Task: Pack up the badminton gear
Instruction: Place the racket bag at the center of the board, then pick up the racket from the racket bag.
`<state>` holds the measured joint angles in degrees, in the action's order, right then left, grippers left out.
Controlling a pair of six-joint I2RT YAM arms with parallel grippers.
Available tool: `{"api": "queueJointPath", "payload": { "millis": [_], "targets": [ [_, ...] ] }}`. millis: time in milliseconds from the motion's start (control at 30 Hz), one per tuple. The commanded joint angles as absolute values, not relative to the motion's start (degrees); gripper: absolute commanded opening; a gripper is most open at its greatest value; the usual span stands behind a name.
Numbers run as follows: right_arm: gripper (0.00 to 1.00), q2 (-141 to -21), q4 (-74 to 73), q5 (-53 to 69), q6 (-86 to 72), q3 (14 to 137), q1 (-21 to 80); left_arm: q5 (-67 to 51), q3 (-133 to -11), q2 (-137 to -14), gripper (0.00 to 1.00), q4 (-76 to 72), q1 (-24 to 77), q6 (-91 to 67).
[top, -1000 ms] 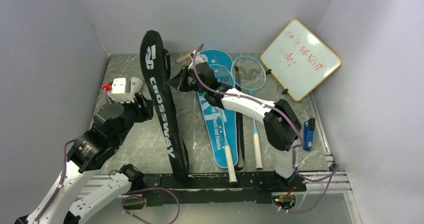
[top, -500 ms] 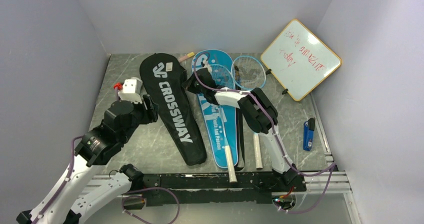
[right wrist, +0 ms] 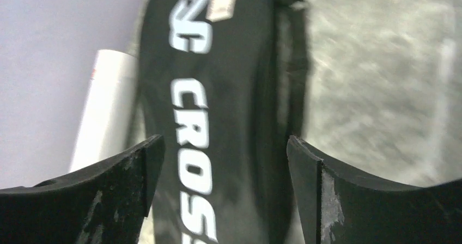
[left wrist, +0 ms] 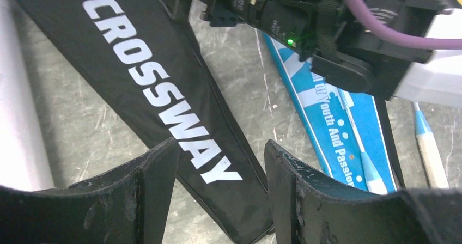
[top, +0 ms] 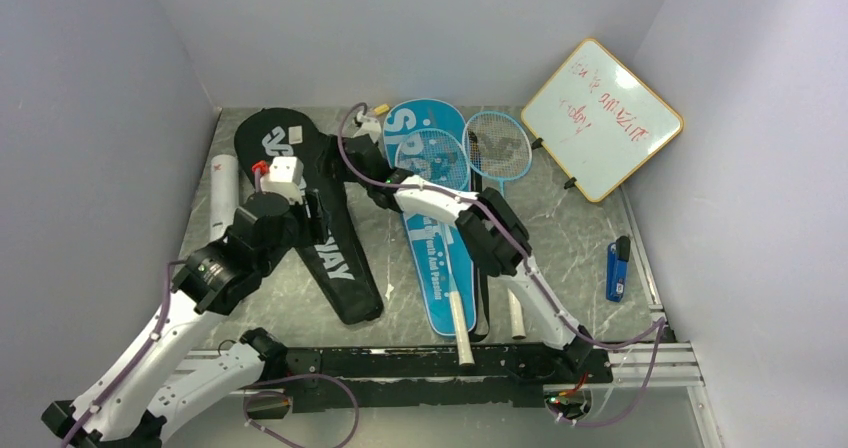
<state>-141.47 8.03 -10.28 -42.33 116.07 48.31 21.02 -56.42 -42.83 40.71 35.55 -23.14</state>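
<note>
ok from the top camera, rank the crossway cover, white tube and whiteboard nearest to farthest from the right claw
1. black CROSSWAY cover, directly under the right claw
2. white tube, off to the left by the wall
3. whiteboard, far right corner

"CROSSWAY" on black cover (left wrist: 158, 91)

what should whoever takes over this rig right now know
Left jaws: open, empty, over the black cover.
Right jaws: open, empty, over its wide end.
Tube by the left wall; one racket on the blue cover, light-blue racket beside it.
Done: nothing visibly packed; inside the black cover can't be seen.
Left: rackets into covers; shuttlecocks not in view.
</note>
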Motion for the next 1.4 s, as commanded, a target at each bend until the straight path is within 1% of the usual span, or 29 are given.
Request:
{"api": "queueJointPath", "payload": {
  "millis": [0, 67, 200, 300, 433, 467, 533, 567, 633, 767, 833, 900, 933, 1100, 1233, 1367],
  "targets": [
    [0.87, -127.81, 13.11, -15.76, -36.23, 100.48, 46.27, 17.52, -54.58, -43.15, 0.64, 37.34, 35.40, -22.99],
    [0.86, -122.09, 13.54, -15.37, -35.00, 94.12, 44.86, 16.21, -53.67, -43.44, 0.64, 36.45, 35.35, -23.39],
    [0.82, -111.38, 8.99, -13.18, -29.71, 83.28, 42.32, 12.77, -51.32, -44.85, 0.64, 34.54, 35.34, -24.35],
    [0.73, -102.97, 4.18, -13.22, -26.63, 75.47, 40.77, 9.88, -48.60, -45.74, 0.65, 32.10, 35.36, -25.53],
    [0.65, -95.30, -2.54, -13.50, -25.03, 66.60, 38.99, 5.78, -44.71, -47.94, 0.70, 27.44, 35.36, -27.28],
    [0.63, -93.95, -4.22, -13.93, -24.55, 65.08, 38.88, 5.13, -43.85, -48.84, 0.77, 26.76, 35.36, -27.80],
    [0.60, -91.81, -7.05, -14.72, -24.10, 61.84, 38.77, 4.79, -43.24, -51.06, 0.93, 26.39, 35.41, -29.65],
    [0.58, -90.97, -8.14, -14.93, -24.02, 60.74, 38.76, 4.71, -42.90, -52.09, 0.96, 26.03, 35.42, -30.19],
    [0.57, -89.55, -9.48, -15.26, -23.48, 58.59, 38.77, 3.42, -41.56, -54.22, 0.96, 23.56, 35.36, -31.11],
    [0.55, -87.43, -13.12, -14.71, -25.33, 55.66, 38.81, 5.25, -39.41, -58.28, 0.97, 20.39, 35.33, -33.83],
    [0.51, -86.50, -14.34, -13.76, -26.20, 54.25, 38.83, 4.11, -38.38, -59.67, 0.96, 18.21, 35.33, -34.13],
    [0.43, -85.51, -15.04, -12.96, -27.03, 52.65, 38.85, 2.53, -37.62, -61.16, 0.97, 15.32, 35.32, -34.37],
    [0.42, -85.10, -15.18, -12.49, -27.43, 51.84, 38.86, 1.94, -37.54, -62.01, 0.96, 14.63, 35.31, -34.66],
    [0.41, -85.48, -14.61, -8.52, -27.40, 50.12, 39.05, -0.54, -37.38, -65.89, 0.93, 10.89, 35.49, -35.02],
    [0.40, -85.95, -13.41, -5.47, -26.82, 50.27, 39.52, -4.62, -36.68, -68.47, 0.92, 6.09, 36.21, -35.18],
    [0.41, -87.15, -14.22, -5.65, -26.79, 51.81, 40.36, -5.75, -36.09, -71.81, 0.92, 1.41, 37.84, -36.52]
  ]
}}
